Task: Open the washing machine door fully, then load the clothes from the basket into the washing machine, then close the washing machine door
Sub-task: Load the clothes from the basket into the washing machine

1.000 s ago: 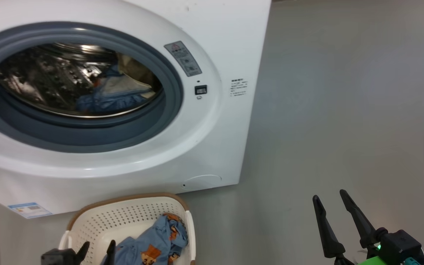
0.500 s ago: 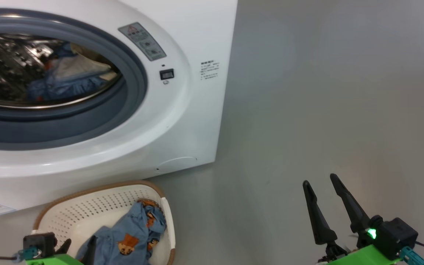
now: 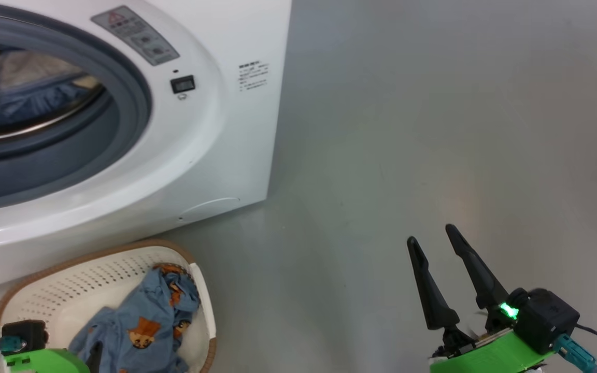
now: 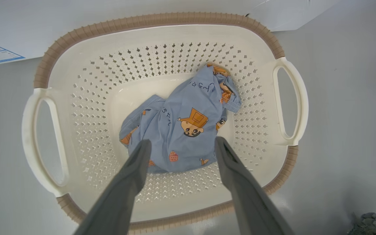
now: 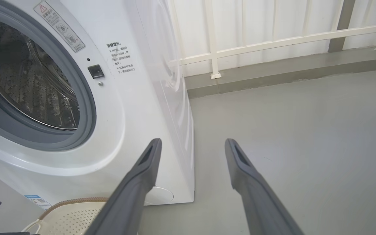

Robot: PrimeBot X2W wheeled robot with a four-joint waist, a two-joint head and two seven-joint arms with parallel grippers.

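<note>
Both jaws spread: left gripper (image 4: 182,141) over blue cartoon-print clothes (image 4: 188,107) in cream perforated plastic basket (image 4: 162,32); right gripper (image 5: 193,140) right of white boxy washing machine (image 5: 135,114) bearing red-triangle sticker (image 5: 59,26).

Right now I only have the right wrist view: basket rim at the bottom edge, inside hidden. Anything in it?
Observer: Yes. The left wrist view shows the clothes, a light blue piece with orange figures, lying in the basket.
Operator: Left hand?
Observer: The left hand is above that piece, open, holding nothing.
Operator: Drum loaded at all?
Observer: The head view shows blue and cream fabric inside the drum of the washing machine.
</note>
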